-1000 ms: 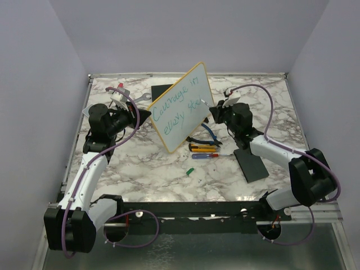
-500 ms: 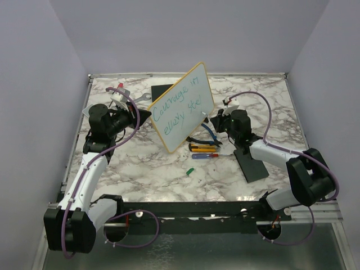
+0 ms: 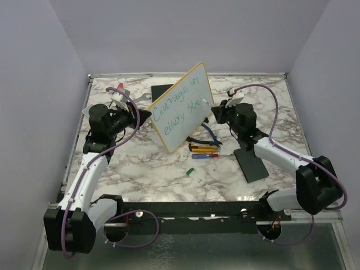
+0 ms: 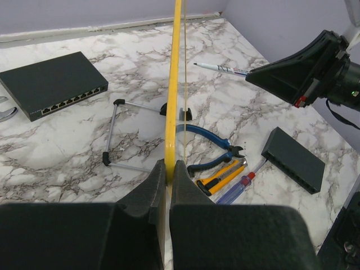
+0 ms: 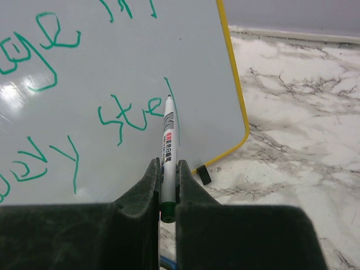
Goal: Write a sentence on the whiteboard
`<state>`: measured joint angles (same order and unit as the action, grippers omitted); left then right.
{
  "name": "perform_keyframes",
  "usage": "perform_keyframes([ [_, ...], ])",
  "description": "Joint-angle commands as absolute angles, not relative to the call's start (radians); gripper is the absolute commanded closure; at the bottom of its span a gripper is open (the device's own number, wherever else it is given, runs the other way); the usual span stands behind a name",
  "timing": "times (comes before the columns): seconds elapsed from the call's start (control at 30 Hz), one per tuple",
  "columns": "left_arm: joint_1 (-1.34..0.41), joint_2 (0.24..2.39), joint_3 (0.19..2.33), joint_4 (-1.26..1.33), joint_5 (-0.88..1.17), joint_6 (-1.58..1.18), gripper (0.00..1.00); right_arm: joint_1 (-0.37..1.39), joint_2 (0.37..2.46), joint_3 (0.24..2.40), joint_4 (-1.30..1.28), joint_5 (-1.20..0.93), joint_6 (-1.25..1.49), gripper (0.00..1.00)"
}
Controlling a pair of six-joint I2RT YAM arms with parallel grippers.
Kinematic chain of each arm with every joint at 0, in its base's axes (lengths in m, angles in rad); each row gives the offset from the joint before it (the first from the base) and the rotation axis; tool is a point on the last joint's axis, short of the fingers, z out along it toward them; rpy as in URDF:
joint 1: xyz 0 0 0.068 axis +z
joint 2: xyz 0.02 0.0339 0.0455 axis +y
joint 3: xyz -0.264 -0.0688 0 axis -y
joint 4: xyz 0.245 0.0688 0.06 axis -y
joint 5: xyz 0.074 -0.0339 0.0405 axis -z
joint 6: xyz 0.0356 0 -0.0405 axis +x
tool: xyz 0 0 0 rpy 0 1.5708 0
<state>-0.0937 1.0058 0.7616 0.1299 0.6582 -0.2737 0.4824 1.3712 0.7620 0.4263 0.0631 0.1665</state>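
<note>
Our right hand (image 5: 167,171), closed on the pen (image 5: 167,132), is back up at the whiteboard (image 3: 178,138) after dipping away, its tip just off the fresh downstroke ending the sentence (image 5: 121,118). Our left hand (image 4: 167,171) clamps the board's edge, holding it upright mid-table (image 3: 152,169). We judge only the closing "p" remains.

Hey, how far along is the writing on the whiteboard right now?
Done: the sentence reads "Courage in" above "every ste", plus one downstroke. In hand: left gripper clamps the whiteboard standing on edge; right gripper holds the marker, tip at that stroke. Left: finishing the last letter.
</note>
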Motion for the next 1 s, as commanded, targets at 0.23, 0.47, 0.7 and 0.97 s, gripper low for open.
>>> perform_keyframes([
  [0.23, -0.1, 0.989, 0.758, 0.142, 0.67, -0.257, 1.0, 0.483, 1.436, 0.861, 0.477, 0.062, 0.136, 0.99],
  [0.47, -0.1, 0.994, 0.758, 0.141, 0.67, -0.257, 1.0, 0.483, 1.461, 0.87, 0.482, 0.054, 0.134, 0.99],
  [0.7, -0.099, 0.994, 0.758, 0.141, 0.671, -0.257, 1.0, 0.485, 1.481, 0.875, 0.492, 0.078, 0.128, 0.99],
  [0.97, -0.099, 0.994, 0.758, 0.141, 0.672, -0.257, 1.0, 0.484, 1.505, 0.895, 0.497, 0.119, 0.125, 0.99],
])
